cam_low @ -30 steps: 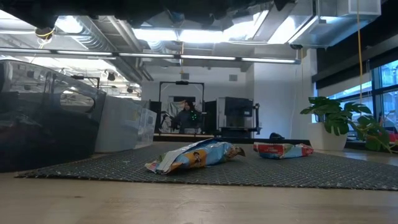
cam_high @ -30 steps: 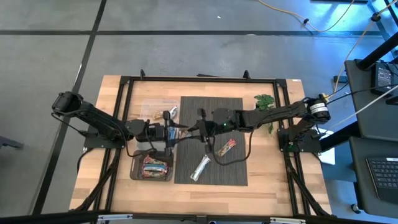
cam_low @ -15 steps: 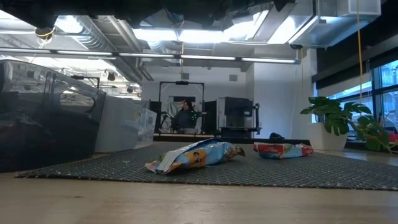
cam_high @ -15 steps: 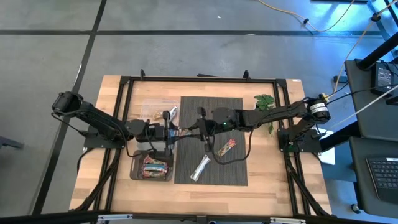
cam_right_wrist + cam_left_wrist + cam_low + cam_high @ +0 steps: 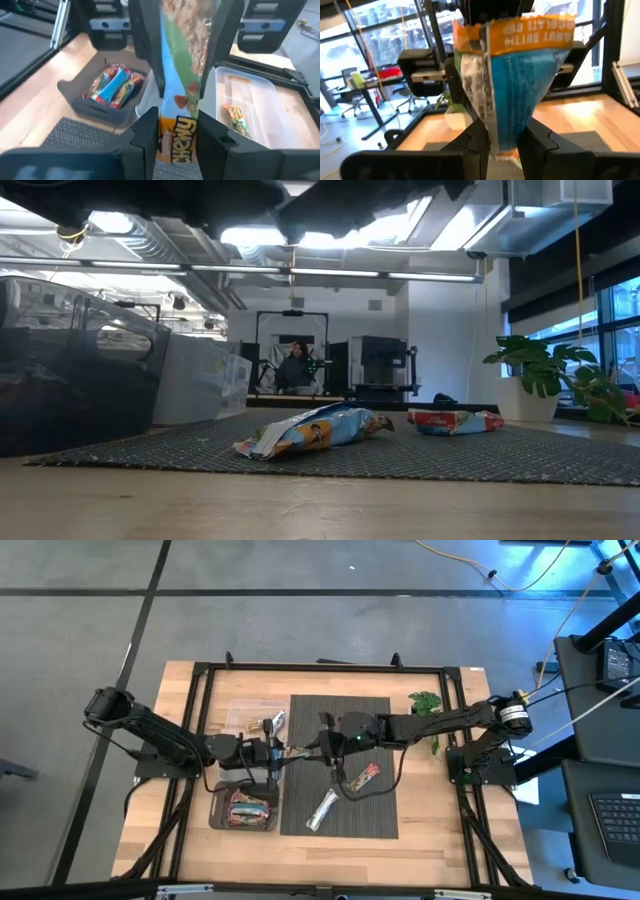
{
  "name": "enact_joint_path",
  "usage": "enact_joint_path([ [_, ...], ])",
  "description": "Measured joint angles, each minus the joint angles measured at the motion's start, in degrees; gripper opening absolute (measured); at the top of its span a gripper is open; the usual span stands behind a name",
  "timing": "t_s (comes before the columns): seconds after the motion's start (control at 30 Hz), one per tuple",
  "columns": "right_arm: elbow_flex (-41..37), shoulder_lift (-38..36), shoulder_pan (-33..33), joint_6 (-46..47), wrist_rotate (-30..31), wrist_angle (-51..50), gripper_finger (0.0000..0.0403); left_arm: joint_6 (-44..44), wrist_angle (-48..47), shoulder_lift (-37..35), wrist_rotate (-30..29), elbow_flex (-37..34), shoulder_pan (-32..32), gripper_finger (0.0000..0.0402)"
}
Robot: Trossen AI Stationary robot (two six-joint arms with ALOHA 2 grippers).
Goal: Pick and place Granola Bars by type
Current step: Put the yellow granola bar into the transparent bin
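A granola bar in a blue and orange wrapper hangs in the air over the mat's left edge. My left gripper is shut on one end of it. My right gripper is shut on the other end, so the two face each other. On the dark mat lie a red-orange bar and a silver-blue bar. My left gripper pinches the bar's blue end between its two fingers, coming level from the table's left. The bar is lifted clear and runs on to the other gripper. My right gripper pinches the orange "Chewy" end between its two fingers, slanting down from the table's right, along the bar.
A black tray with several bars stands at the near left. A clear container holding a bar sits at the far left. A green plant stands in a white pot at the far right. The mat's near part is bare around the two loose bars.
The dark shapes of the arms reach lower into the top of the low view than half a second ago. In the high view both grippers stay over the mat's left edge with the bar between them.
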Motion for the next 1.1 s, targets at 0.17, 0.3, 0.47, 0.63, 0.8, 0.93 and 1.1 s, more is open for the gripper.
enact_joint_path([
  [0.17,-0.19,0.0,0.04,-0.69,-0.2,-1.5,0.0157,-0.11,-0.33,-0.02,-0.39,-0.02,0.0,0.0065],
  [0.3,-0.28,0.0,0.11,-0.56,1.87,-3.56,0.0216,-0.15,0.34,-0.16,-1.84,-0.02,0.02,0.0064],
  [0.47,-0.5,0.04,0.15,-0.37,5.75,-15.57,0.0261,-4.05,-3.03,-2.26,-8.59,0.11,0.07,0.0063],
  [0.63,-0.48,0.04,0.15,4.61,5.86,-26.62,0.0273,-8.56,-15.57,-7.32,-12.36,1.52,1.56,0.0063],
  [0.8,-0.45,0.04,0.12,7.55,6.01,-31.77,0.0271,-18.57,-39.97,-11.91,-10.5,7.6,6.5,0.0063],
  [0.93,-0.41,0.13,0.11,8.71,6.05,-34.75,0.0273,-26.88,-60.05,-12.25,-6.66,12.11,11.56,0.0063],
  [1.1,-0.39,0.14,0.11,6.44,6.19,-34.69,0.0271,-32.39,-75.94,-12.06,-2.92,15.81,17.36,0.0063],
])
